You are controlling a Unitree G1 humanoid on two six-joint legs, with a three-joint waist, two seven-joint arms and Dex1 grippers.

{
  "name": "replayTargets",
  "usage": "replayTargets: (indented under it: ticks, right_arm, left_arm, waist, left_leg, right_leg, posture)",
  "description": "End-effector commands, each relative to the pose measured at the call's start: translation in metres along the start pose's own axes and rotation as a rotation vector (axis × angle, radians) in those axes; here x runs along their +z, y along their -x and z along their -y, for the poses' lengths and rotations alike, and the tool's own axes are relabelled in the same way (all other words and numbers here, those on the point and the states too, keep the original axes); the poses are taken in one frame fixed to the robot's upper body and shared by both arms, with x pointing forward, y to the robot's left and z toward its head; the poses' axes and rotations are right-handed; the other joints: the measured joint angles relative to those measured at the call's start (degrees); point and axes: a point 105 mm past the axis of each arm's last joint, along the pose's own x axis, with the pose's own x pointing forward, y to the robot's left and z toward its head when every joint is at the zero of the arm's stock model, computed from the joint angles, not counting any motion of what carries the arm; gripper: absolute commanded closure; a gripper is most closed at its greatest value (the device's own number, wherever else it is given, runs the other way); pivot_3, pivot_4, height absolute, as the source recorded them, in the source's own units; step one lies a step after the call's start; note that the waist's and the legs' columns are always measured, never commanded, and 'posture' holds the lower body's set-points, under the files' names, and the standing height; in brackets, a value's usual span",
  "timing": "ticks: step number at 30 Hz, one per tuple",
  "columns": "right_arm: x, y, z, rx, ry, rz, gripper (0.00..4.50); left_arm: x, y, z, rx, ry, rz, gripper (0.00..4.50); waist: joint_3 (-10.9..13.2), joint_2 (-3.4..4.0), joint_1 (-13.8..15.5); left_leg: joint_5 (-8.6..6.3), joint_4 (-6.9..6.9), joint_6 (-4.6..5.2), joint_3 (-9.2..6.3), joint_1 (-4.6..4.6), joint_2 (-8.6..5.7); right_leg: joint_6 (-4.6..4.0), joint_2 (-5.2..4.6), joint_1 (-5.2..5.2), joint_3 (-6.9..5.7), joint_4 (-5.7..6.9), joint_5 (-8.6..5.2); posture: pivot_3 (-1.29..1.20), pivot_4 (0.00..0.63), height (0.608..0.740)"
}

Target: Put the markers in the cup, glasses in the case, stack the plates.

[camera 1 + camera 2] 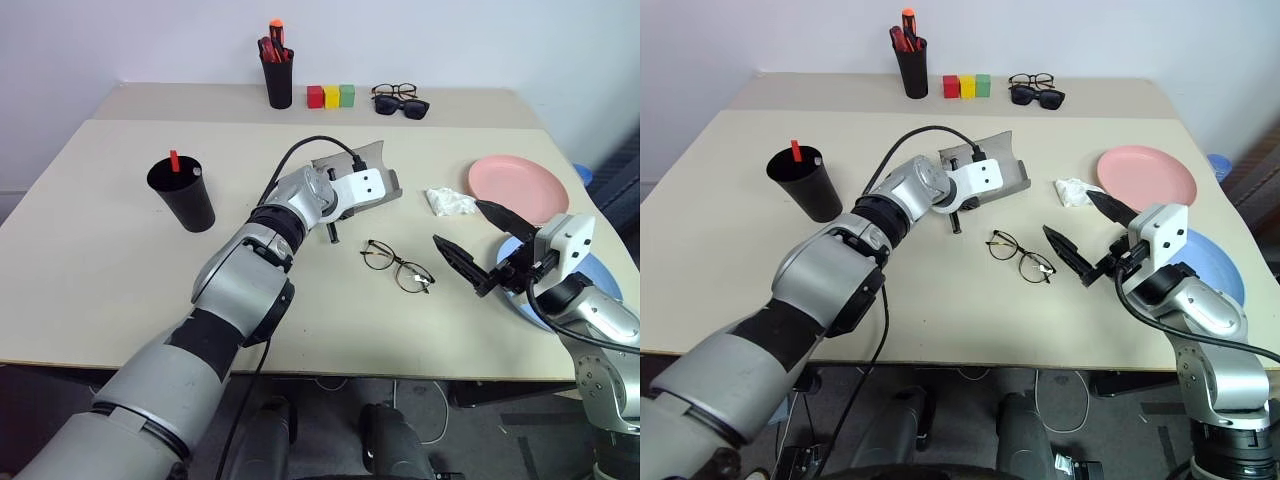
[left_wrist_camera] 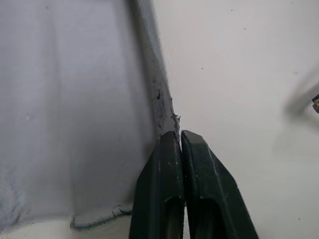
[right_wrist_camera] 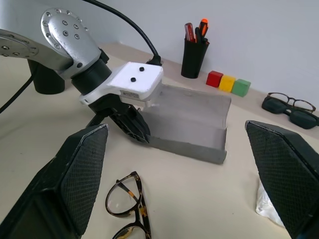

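Note:
My left gripper (image 2: 179,134) is shut on the near edge of the grey case (image 1: 372,162), which lies mid-table with its flap raised. The glasses (image 1: 397,264) lie on the table just in front of the case, free of both grippers. To their right my right gripper (image 1: 458,222) hovers open and holds nothing. The black cup (image 1: 185,195) stands at the left with a red-tipped marker (image 1: 174,160) and a pale-ended marker (image 1: 196,172) poking out. The pink plate (image 1: 518,187) lies at the right. The blue plate (image 1: 1215,265) lies nearer, partly hidden under my right arm.
At the back stand a black pen holder (image 1: 278,80) with red and orange pens, three coloured blocks (image 1: 331,96), sunglasses (image 1: 408,107) and another thin-framed pair (image 1: 393,90). A crumpled white wad (image 1: 450,202) lies between case and pink plate.

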Motion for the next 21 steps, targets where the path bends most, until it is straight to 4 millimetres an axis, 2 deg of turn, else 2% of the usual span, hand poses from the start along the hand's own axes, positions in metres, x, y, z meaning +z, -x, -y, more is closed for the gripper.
replayTargets:
  ticks: [1,11,21]
  right_arm:
    - [0.013,-0.002,0.005,-0.014,0.05,0.044,0.0]
    - [0.011,-0.011,0.007,0.0,0.052,0.058,0.0]
    - [0.012,-0.013,0.007,0.005,0.059,0.067,0.0]
  left_arm:
    - [0.003,0.003,0.0,-0.03,-0.015,0.025,4.4]
    - [-0.024,0.007,-0.001,-0.064,-0.008,-0.022,4.4]
    - [-0.023,0.003,0.001,-0.042,-0.027,-0.032,4.4]
  waist:
    - [0.0,0.0,-0.03]
    - [-0.01,0.01,-0.18]
    - [-0.01,0.02,-0.19]
  left_leg:
    - [0.0,0.0,0.0,0.0,0.01,0.0]
    - [0.0,0.0,0.0,0.0,0.03,0.0]
    - [0.0,0.01,0.0,0.0,0.05,0.01]
  right_leg:
    - [0.0,0.0,0.0,0.0,0.0,0.0]
    - [-0.01,0.0,0.0,0.0,0.02,0.0]
    - [0.0,0.01,0.01,0.0,0.07,0.01]
  posture:
    - [0.0,0.15,0.74]
    - [0.0,0.15,0.74]
    - [0.0,0.15,0.74]
